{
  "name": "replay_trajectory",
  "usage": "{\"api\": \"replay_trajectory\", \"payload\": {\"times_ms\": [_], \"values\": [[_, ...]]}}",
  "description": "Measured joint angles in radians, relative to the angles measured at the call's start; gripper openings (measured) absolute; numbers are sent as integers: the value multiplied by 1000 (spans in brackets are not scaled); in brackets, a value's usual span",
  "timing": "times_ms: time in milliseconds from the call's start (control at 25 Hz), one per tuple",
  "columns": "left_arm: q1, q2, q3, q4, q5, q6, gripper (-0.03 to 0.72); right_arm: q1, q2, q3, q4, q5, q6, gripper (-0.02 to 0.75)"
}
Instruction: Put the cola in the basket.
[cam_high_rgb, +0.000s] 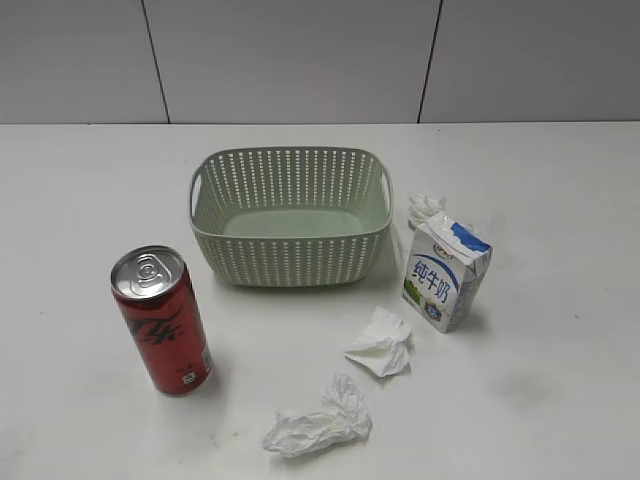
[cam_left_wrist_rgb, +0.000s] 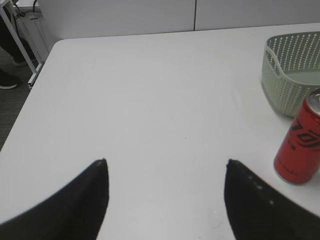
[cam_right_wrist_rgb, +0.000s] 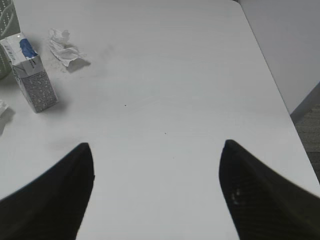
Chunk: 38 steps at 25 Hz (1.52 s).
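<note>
The cola (cam_high_rgb: 163, 320), a tall red can with black lettering and a silver top, stands upright on the white table at front left of the pale green basket (cam_high_rgb: 290, 262). The basket is empty. In the left wrist view the cola (cam_left_wrist_rgb: 299, 145) stands at the right edge with the basket (cam_left_wrist_rgb: 290, 90) behind it. My left gripper (cam_left_wrist_rgb: 166, 162) is open and empty over bare table, left of the can. My right gripper (cam_right_wrist_rgb: 156, 145) is open and empty over bare table. Neither gripper shows in the exterior view.
A white-and-blue milk carton (cam_high_rgb: 446, 272) stands right of the basket; it also shows in the right wrist view (cam_right_wrist_rgb: 31, 75). Crumpled tissues lie behind the carton (cam_high_rgb: 427, 207), in front of the basket (cam_high_rgb: 382, 343) and near the front edge (cam_high_rgb: 318, 422). A grey wall stands behind.
</note>
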<state>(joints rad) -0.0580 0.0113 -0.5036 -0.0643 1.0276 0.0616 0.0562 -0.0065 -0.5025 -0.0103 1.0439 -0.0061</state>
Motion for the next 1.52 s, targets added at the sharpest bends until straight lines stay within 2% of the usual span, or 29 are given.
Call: {"api": "replay_trajectory", "payload": {"times_ms": [1120, 1400, 1520], "values": [[0, 27, -1, -15, -2, 0, 552, 0, 0, 0, 0, 0, 0, 590], [0, 172, -89, -24, -9, 2, 552, 0, 0, 0, 0, 0, 0, 590], [0, 262, -134, -48, -10, 45, 552, 0, 0, 0, 0, 0, 0, 591]]}}
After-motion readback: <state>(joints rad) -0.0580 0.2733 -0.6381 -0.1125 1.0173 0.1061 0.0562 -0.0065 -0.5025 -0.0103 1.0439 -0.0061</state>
